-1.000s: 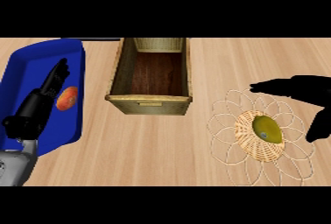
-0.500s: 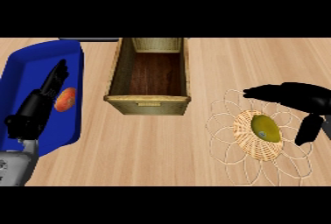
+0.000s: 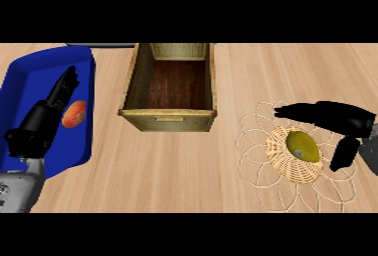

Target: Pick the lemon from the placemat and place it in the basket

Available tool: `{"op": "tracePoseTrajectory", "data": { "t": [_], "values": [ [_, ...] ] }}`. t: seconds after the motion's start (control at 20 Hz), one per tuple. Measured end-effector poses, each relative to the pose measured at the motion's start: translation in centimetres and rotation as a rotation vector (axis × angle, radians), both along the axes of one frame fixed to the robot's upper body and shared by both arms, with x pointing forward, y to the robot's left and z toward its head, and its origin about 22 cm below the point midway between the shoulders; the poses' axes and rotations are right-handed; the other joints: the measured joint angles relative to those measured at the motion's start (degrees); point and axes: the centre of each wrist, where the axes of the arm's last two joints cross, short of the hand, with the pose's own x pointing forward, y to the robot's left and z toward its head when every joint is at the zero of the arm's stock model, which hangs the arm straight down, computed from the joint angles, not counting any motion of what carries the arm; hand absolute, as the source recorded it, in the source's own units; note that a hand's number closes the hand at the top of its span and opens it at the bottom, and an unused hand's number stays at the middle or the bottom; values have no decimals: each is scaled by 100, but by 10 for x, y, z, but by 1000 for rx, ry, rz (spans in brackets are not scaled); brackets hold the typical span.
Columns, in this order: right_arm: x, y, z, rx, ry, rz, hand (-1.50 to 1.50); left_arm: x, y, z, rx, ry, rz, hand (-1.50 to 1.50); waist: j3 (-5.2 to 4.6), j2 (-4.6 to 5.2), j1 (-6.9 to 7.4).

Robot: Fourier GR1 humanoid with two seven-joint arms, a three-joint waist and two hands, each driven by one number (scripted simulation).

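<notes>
1. The lemon (image 3: 303,146) is seen lying on the woven placemat (image 3: 289,170), right of the basket (image 3: 171,87).
2. The right hand (image 3: 334,120) is spread around it, not yet closed.
3. The left hand (image 3: 46,117) is rested open.
4. Closing, then lifting, is judged next.

Yellow-green lemon (image 3: 303,146) is seen lying on woven round placemat (image 3: 289,162), right of rectangular wicker basket (image 3: 169,120), well apart.

A blue tray (image 3: 29,80) holding an orange fruit (image 3: 74,114) lies on the wooden counter (image 3: 177,165).
</notes>
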Motion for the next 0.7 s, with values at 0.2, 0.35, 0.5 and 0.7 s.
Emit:
{"op": "tracePoseTrajectory", "data": {
  "t": [0.2,0.35,0.5,0.7],
  "values": [
    [1,4,-11,1,9,2,-150,1,-2,-3,0,-1,-2,0,0,2,5],
    [-1,0,-16,-11,14,0,-150,0,3,-2,-2,-2,-3,0,0,2,2],
    [0,-3,-22,-22,16,-8,-150,-1,1,-3,2,-5,0,0,0,2,6],
    [3,1,-28,-27,21,-19,-150,-1,2,-3,-2,-5,-1,0,0,1,5]
  ]
}}
